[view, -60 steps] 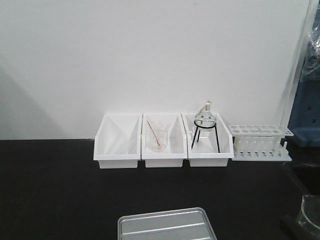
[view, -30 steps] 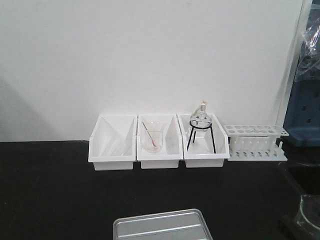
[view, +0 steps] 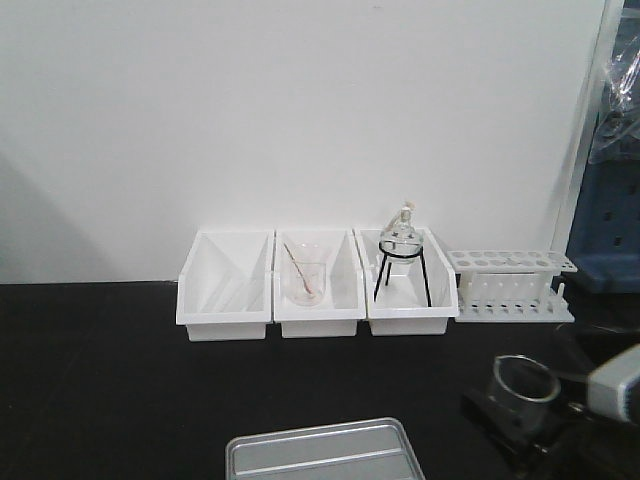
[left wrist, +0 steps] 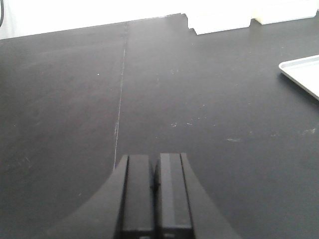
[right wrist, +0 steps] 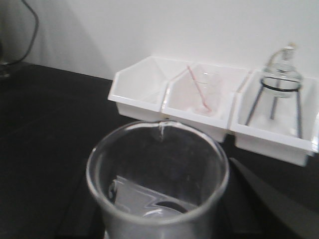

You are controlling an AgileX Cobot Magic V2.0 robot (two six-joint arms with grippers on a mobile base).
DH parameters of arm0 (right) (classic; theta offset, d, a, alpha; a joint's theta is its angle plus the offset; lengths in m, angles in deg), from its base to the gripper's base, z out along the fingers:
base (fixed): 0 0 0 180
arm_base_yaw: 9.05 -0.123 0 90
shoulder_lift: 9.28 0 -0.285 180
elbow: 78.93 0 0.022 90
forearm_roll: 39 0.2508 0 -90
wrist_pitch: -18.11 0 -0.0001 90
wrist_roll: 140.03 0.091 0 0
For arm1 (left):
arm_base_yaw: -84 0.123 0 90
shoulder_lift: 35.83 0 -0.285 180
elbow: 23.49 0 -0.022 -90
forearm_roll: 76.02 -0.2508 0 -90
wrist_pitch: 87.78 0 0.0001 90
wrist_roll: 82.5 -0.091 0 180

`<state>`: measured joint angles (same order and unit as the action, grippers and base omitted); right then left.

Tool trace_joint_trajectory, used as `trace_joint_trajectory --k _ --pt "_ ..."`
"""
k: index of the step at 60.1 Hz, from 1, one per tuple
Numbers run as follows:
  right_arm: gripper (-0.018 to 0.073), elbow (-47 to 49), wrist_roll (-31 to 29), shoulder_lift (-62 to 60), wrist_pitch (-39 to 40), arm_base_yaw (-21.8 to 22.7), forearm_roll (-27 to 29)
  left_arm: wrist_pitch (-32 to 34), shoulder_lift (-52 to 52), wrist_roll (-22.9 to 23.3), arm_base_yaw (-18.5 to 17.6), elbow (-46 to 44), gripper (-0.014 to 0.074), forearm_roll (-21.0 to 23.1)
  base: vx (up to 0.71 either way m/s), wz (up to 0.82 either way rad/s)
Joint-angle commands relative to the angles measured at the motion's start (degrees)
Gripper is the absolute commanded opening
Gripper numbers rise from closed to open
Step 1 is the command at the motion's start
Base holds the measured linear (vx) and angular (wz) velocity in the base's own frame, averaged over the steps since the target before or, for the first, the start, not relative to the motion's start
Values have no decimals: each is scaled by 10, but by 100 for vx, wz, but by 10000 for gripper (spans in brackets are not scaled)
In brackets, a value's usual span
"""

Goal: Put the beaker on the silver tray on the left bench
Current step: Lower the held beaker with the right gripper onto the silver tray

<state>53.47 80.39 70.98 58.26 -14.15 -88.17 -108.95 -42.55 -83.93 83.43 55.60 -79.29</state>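
The right tool (view: pixel 516 418) is clamped on the beaker (view: pixel 522 381), holding it upright over the black worktop (view: pixel 100 380) at the near right, beside the silver tray (view: pixel 320 450) and outside it. Far behind stand white bins (view: pixel 320 290). The left tool (left wrist: pixel 152 191) has its fingers pressed together.

- left gripper (left wrist: pixel 155 172): matte black all over, two flat rectangular fingers (left wrist: pixel 137 191) with squared-off tips, plus a smooth curved shoulder flaring out on each side
- right gripper (view: pixel 520 408): black too, chunky and blocky in the front view, finer details too murky to make out
- pale grey-white boxy housing (view: pixel 617 380) on the right arm just behind it
- in the right wrist view its fingers (right wrist: pixel 271 199) are just dark blurry wedges
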Motion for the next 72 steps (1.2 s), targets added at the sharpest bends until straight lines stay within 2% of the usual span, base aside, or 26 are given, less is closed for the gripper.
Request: trace_joint_trajectory --k 1,9,17,28,37,46,63,72 --pt "-11 57 -63 99 160 0 16 43 4 1 -3 11 1 2 0 0" --pt "-11 131 -77 258 274 0 -48 43 4 1 -3 11 1 2 0 0" --pt "-11 205 -57 374 316 -12 -92 43 4 1 -3 11 1 2 0 0" --pt "-11 273 -61 444 297 -50 -111 43 4 1 -3 11 1 2 0 -1" --pt "-11 293 -87 447 223 -75 -108 43 4 1 -3 11 1 2 1 -1" --pt "-11 292 -109 453 178 -79 -91 43 4 1 -3 11 1 2 0 0" --pt "-11 292 -126 480 187 -79 -86 43 4 1 -3 11 1 2 0 0" --pt "-6 292 -133 495 193 -79 -65 43 4 1 -3 11 1 2 0 0"
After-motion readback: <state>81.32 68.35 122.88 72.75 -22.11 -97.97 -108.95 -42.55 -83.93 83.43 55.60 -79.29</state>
